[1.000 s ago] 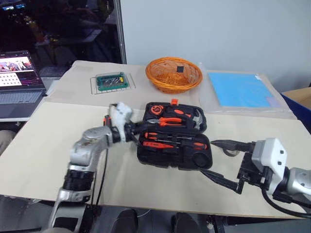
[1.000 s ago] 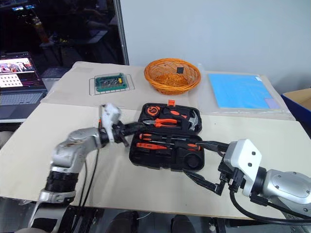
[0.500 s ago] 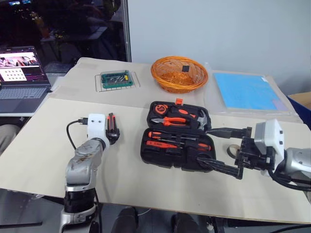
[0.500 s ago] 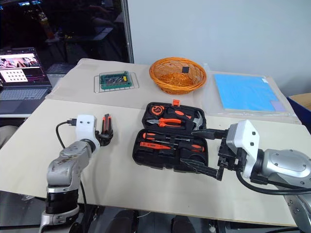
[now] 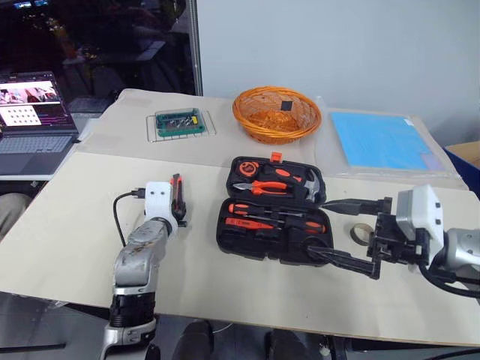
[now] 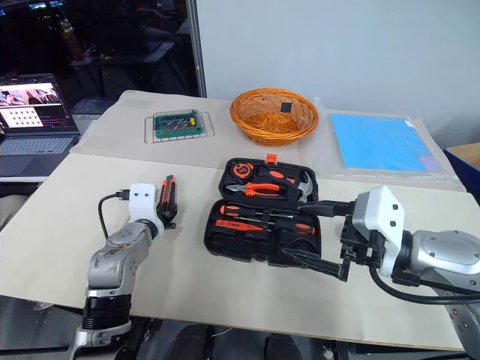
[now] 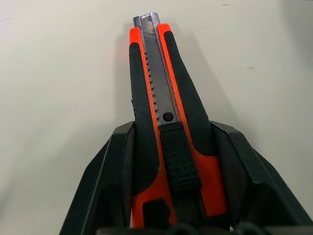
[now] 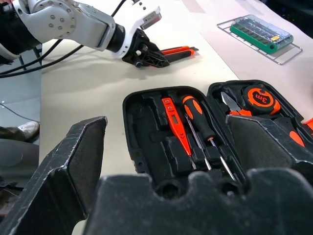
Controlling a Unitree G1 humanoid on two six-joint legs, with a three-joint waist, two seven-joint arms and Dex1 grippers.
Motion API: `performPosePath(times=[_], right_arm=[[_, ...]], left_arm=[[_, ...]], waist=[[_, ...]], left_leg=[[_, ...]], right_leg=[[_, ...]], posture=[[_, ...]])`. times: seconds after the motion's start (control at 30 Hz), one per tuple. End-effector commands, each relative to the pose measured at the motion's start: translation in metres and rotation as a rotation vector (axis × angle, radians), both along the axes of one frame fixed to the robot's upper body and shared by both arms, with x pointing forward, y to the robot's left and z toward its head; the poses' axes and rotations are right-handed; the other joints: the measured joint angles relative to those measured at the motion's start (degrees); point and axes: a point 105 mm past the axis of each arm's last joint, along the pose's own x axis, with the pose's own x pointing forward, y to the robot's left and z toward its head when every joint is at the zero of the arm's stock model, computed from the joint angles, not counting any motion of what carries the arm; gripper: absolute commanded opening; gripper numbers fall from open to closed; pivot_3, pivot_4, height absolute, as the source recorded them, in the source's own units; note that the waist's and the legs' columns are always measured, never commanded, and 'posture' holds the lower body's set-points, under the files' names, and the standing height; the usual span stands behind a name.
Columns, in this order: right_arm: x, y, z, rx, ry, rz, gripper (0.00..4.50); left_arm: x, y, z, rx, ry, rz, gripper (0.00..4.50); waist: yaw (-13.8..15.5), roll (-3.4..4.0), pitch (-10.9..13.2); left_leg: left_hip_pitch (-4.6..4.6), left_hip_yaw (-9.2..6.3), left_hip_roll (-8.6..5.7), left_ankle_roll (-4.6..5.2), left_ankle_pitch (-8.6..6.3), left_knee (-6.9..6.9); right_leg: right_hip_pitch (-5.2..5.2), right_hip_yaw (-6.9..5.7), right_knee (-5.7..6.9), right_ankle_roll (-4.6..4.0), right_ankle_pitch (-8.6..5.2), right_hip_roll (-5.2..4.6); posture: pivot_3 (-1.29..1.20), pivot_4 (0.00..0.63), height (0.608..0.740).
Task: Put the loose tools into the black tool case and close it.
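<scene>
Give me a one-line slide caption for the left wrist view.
Left gripper fingers clasp the orange-and-black utility knife above the bare tabletop.

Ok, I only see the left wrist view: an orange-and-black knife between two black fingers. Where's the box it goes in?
Observer: The black moulded-plastic tool case lies open on the beige table. It is off to the right of your left gripper and its orange-and-black utility knife, not touching them.
Operator: Is there room in it?
Observer: Two orange-handled screwdrivers sit in the middle slots. The slot along the front edge looks empty.
Operator: What's the other hand doing?
Observer: The right gripper hangs open at the case's right end, holding nothing.
</scene>
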Motion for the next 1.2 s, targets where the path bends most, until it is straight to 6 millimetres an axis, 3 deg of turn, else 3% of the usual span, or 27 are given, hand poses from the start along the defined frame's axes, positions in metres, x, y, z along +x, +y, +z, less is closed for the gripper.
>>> performPosePath(times=[0.03,0.1,0.27,0.4,0.57,0.73,0.9,1.03,1.2], right_arm=[[-0.008,-0.004,0.008,0.01,-0.06,-0.028,4.5],[-0.015,-0.01,0.005,0.01,-0.04,-0.051,4.5],[-0.027,-0.027,0.001,-0.031,-0.01,-0.109,4.5],[-0.033,-0.036,0.002,-0.061,-0.01,-0.157,4.5],[-0.041,-0.035,0.003,-0.067,-0.013,-0.181,4.5],[-0.044,-0.033,0.003,-0.065,-0.008,-0.192,4.5],[-0.045,-0.032,0.003,-0.064,-0.005,-0.2,4.5],[-0.045,-0.031,0.002,-0.063,-0.004,-0.201,4.5],[-0.044,-0.03,0.002,-0.059,-0.003,-0.197,4.5]], left_arm=[[-0.03,-0.06,0.056,0.021,-0.207,-0.635,1.79],[-0.05,-0.077,0.057,0.109,-0.176,-0.96,1.79],[-0.06,-0.093,0.049,0.259,-0.113,-1.308,1.79],[-0.062,-0.11,0.032,0.375,-0.068,-1.47,1.79],[-0.047,-0.123,0.012,0.478,0.028,-1.471,1.79],[-0.04,-0.125,0.011,0.508,0.045,-1.455,1.79],[-0.027,-0.115,0.012,0.518,0.071,-1.416,1.79],[-0.031,-0.105,0.006,0.546,0.107,-1.447,1.79],[-0.039,-0.108,-0.002,0.559,0.125,-1.484,1.79]], waist=[[0.04,0.01,0.01],[0.3,0.01,0.01],[0.01,0.1,-0.03],[-0.52,0.11,-0.03],[-0.41,0.1,-0.02],[-0.32,0.1,-0.02],[-0.42,0.1,-0.02],[-0.56,0.1,-0.02],[-0.86,0.11,-0.03]], left_leg=[[-0.03,0.01,0.0,-0.01,0.0,0.0],[-0.1,0.07,0.0,-0.05,-0.03,0.0],[-0.19,0.18,0.0,0.05,0.03,0.06],[-0.16,0.15,0.07,0.08,0.05,0.06],[-0.17,0.08,0.06,0.09,0.05,0.1],[-0.17,0.06,0.05,0.09,0.05,0.16],[-0.17,0.06,0.06,0.09,0.05,0.22],[-0.18,0.05,0.07,0.1,0.05,0.21],[-0.16,0.05,0.09,0.1,0.05,0.21]], right_leg=[[0.0,-0.02,-0.03,-0.14,-0.08,-0.03],[0.01,-0.04,-0.13,-0.31,-0.16,-0.08],[0.05,-0.02,-0.34,-0.31,-0.13,-0.14],[0.02,0.0,-0.23,-0.27,-0.12,-0.03],[0.02,0.0,-0.17,0.19,-0.13,0.04],[0.05,-0.01,-0.15,0.34,-0.17,0.02],[0.06,-0.01,-0.13,0.28,-0.28,0.02],[0.06,-0.01,-0.13,0.37,-0.22,0.03],[0.06,0.0,-0.12,0.35,-0.22,0.04]], posture=[[0.0,0.15,0.74],[0.0,0.15,0.74],[0.0,0.15,0.74],[0.0,0.15,0.74],[0.0,0.15,0.74],[0.0,0.15,0.74],[0.0,0.15,0.74],[0.0,0.15,0.74],[0.0,0.15,0.74]])
